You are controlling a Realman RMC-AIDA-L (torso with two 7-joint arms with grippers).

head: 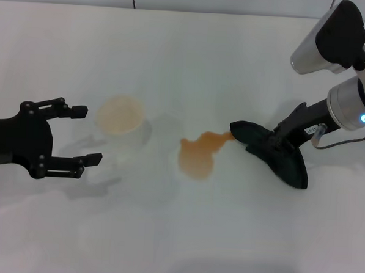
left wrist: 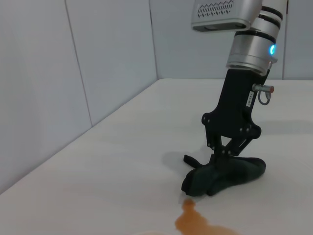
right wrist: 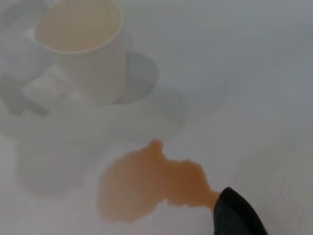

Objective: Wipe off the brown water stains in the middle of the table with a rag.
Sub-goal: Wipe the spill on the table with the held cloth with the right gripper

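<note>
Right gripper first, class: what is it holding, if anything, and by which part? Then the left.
The right gripper pinches the black rag at its bunched upper middle, pressing it on the table. The left gripper is open, holding nothing.

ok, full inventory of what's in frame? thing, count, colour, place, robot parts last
table: 1, white, fills the head view
brown water stains: 1 blotch, orange-brown, middle of the table, its thin arm reaching to the rag's tip
rag: 1, black, on the table at the stain's right edge, under the right gripper
cup: 1, white with tan inside, upright, left of the stain and apart from it
wall panels: pale grey, behind the table in the left wrist view
left gripper: black, fingers open, low over the table left of the cup, holding nothing
right gripper: black on a silver arm, angled down, shut on the rag
</note>
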